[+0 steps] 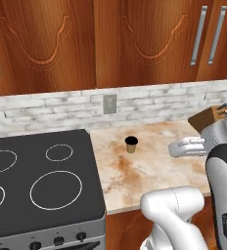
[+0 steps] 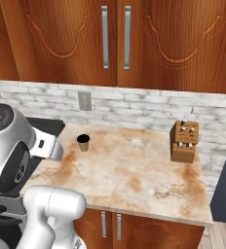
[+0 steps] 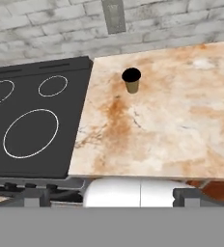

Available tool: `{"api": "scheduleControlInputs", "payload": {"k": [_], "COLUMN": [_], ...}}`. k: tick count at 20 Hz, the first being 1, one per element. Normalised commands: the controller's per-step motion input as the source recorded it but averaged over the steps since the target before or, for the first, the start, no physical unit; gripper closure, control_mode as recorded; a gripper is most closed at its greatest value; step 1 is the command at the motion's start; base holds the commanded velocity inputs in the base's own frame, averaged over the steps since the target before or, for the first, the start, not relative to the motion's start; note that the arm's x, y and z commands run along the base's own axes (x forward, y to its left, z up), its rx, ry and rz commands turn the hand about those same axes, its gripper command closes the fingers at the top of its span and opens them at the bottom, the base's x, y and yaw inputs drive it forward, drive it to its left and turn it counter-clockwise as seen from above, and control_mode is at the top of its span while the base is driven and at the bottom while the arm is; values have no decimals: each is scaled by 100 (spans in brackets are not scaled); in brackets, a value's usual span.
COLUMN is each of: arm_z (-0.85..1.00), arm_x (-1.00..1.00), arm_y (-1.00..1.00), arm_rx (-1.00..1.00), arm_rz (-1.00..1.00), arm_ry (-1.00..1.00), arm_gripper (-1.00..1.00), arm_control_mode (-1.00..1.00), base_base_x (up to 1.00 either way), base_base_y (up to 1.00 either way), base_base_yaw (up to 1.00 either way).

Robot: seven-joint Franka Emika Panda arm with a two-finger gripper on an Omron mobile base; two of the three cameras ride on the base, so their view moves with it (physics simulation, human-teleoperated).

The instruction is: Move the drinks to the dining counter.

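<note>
A small tan paper cup point(image 1: 131, 144) point(image 2: 83, 142) point(image 3: 132, 79) with a dark rim and inside stands upright on the marble-look counter point(image 1: 149, 171) with the white-brick backsplash, near the stove. It is one of the drinks. My gripper point(image 3: 109, 197) hangs open and empty short of the counter's front edge, its dark fingertips point(image 3: 35, 195) spread wide. The cup stands well ahead of it, toward the wall, untouched. In the left base view my white hand point(image 1: 186, 147) is to the right of the cup. The dining counter is out of view.
A black stove point(image 1: 37, 180) point(image 3: 32, 120) adjoins the counter on the left. A brown knife block point(image 1: 208, 117) point(image 2: 184, 141) stands at the back right against the backsplash. A wall outlet point(image 1: 109, 103) sits above the cup. Wooden cabinets point(image 2: 115, 39) hang overhead.
</note>
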Motion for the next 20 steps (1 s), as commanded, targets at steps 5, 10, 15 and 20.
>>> {"api": "scheduleControlInputs", "payload": {"k": [5,10,15,20], "arm_z": [-18,0,-17,-20], "arm_x": [6,36,30,47], "arm_y": [-23,-15,-2,0], "arm_rx": [25,16,8,4], "arm_rz": [0,0,0,0], "arm_ry": [-19,-12,-9,-7], "arm_gripper": [-100,-100,-100,-100], "arm_control_mode": [-100,-100,-100,-100], "base_base_x": [0,0,0,0], "base_base_y": [0,0,0,0], "base_base_yaw": [0,0,0,0]}}
